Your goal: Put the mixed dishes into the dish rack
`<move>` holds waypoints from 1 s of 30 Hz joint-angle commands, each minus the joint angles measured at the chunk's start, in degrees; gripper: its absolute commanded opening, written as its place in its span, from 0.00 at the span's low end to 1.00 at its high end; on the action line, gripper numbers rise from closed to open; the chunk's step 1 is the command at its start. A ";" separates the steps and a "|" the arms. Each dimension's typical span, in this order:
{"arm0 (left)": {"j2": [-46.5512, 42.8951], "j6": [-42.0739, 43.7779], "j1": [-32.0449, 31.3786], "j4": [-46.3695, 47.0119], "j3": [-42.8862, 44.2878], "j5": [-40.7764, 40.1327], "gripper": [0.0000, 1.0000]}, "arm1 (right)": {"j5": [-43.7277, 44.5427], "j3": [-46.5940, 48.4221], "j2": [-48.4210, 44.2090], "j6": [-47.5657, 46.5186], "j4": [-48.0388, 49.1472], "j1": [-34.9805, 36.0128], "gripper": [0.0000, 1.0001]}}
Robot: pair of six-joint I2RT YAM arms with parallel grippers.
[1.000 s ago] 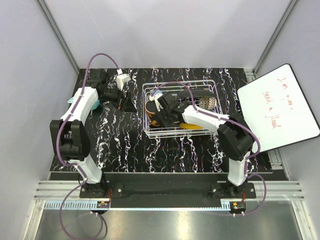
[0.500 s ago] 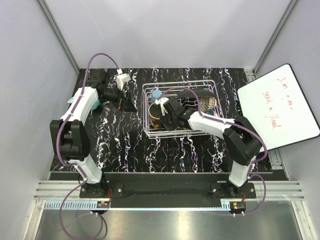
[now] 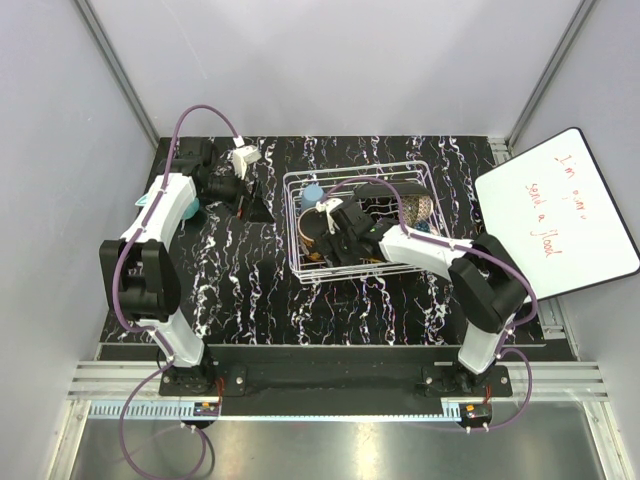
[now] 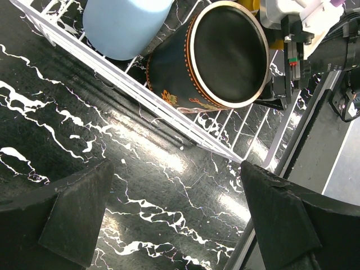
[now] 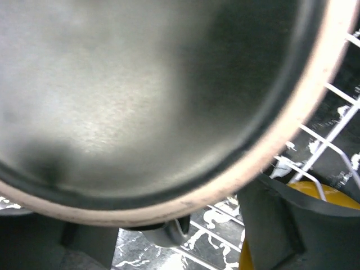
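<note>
Our right gripper (image 5: 169,233) has shifted slightly right inside the rack (image 3: 420,170). The mug (image 4: 219,56) now lies tipped beside the blue cup (image 4: 124,22), just released. The right jaws have opened. The left gripper (image 4: 177,188) hangs outside with its jaws apart.

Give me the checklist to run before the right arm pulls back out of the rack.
1. Dark mug inside the dish rack: ok, lying on its side on the wires.
2. Right gripper let go of the mug: ok, the jaws have opened; the mug fills the right wrist view.
3. Light blue cup apart from the mug: cannot tell; they sit side by side.
4. Left gripper open, empty and outside the rack: ok.
5. Mustard-yellow plate in the rack: ok, seen under the wires.
</note>
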 commanded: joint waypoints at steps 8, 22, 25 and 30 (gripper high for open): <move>0.51 -0.16 0.26 1.60 1.14 1.73 0.99 | 2.39 9.95 -10.87 -1.11 -10.56 0.70 1.00; 1.04 -7.89 -4.83 7.58 -2.63 6.56 0.99 | 4.05 10.67 -20.87 0.82 -13.99 0.70 1.00; -0.19 -7.20 -6.59 8.37 -5.00 5.87 0.99 | 12.89 8.30 -25.88 1.61 -14.61 0.70 1.00; -3.43 -4.57 -7.47 8.72 -11.41 3.85 0.99 | 25.06 2.51 -33.45 4.95 -14.69 -2.01 1.00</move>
